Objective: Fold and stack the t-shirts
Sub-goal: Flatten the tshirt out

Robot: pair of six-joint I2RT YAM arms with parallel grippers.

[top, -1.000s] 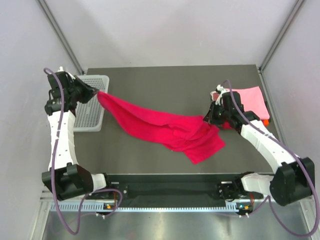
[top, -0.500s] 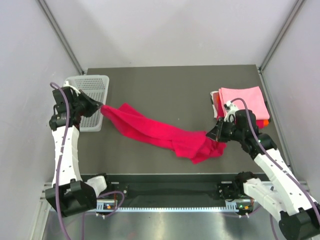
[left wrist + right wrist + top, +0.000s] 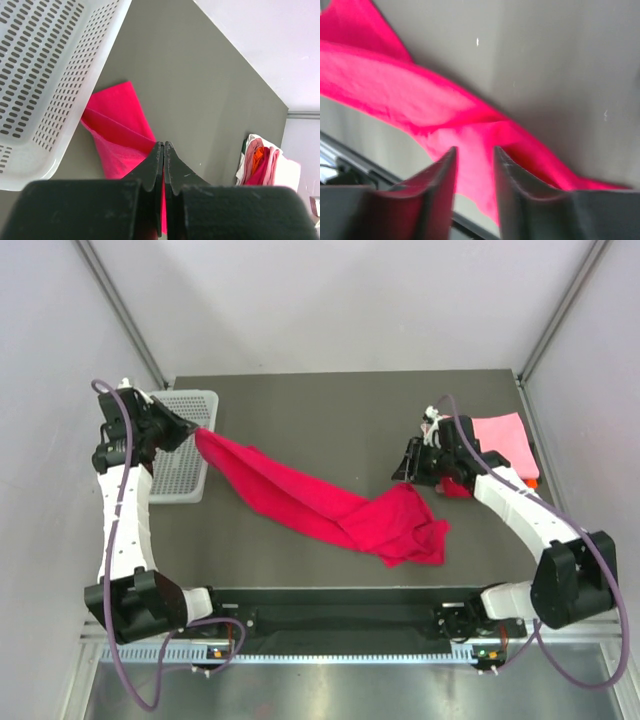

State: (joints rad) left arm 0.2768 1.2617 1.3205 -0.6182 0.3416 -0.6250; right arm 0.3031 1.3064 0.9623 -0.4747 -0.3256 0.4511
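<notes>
Crimson t-shirt (image 3: pixel 320 508) trails from the raised left gripper (image 3: pixel 197 429), pinched tight beside the basket (image 3: pixel 185 475). Right gripper (image 3: pixel 474 150), jaws parted, grips nothing above the cloth.

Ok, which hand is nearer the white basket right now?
Left. The left hand is at the basket's right side, shut on the red shirt; the right hand is across the table, beside the folded pile.

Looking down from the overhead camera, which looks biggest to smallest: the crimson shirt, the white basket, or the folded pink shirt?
1. crimson t-shirt, spread across the table
2. white basket, only partly in sight
3. light pink t-shirt, folded
</notes>
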